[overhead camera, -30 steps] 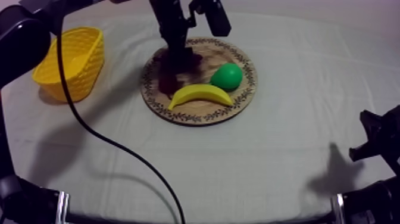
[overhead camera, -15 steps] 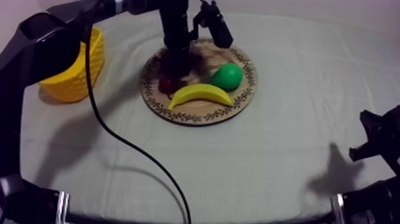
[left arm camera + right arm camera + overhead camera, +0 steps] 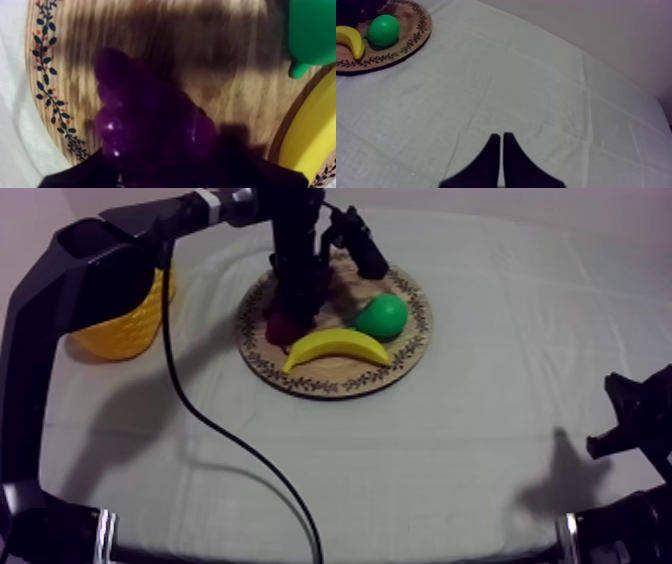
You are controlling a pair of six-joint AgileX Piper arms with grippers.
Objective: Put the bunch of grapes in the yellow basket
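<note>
left arm [image 3: 70, 278]: glossy black, thick rounded links. It has a pale silver band on the slim link up-left of the wooden board [image 3: 405, 348] and a ribbed silver ring at its base, well down-left of the board. right arm [image 3: 640, 428]: black, angular, blocky edges, silver ring too, well off the board's lower right. right gripper [image 3: 501, 136]: two plain matt-black fingers tapering to tips.

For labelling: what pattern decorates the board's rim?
The rim bears dark leafy vines with red dots; clearest in left wrist view.
</note>
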